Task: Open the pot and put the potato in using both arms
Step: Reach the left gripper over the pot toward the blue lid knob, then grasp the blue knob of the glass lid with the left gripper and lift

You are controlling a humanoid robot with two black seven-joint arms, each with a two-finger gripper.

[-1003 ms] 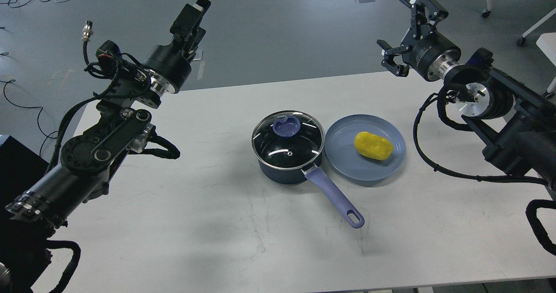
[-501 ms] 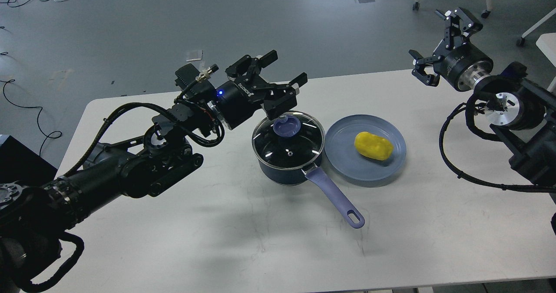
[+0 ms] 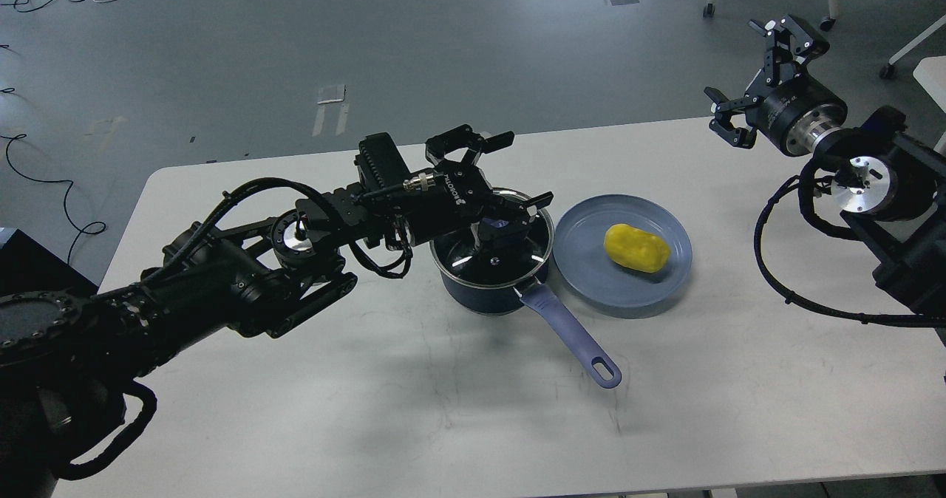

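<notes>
Left gripper (image 3: 497,180) hovers spread wide over the glass lid's (image 3: 494,253) lavender knob (image 3: 497,226); smooth yellow potato (image 3: 636,247) lies rightward on a round blue-grey plate (image 3: 591,276). Right gripper (image 3: 761,69), raised, gapes unclenched.

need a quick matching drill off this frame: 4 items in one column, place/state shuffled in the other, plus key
Items
1. potato
2. glass lid
3. left pincer
4. right pincer

Place or state
A. open, over the lid knob
B. lying on the blue plate
C. open, raised at the table's far right, away from everything
D. sitting closed on the pot

Pairs: 1-B, 2-D, 3-A, 4-C
</notes>
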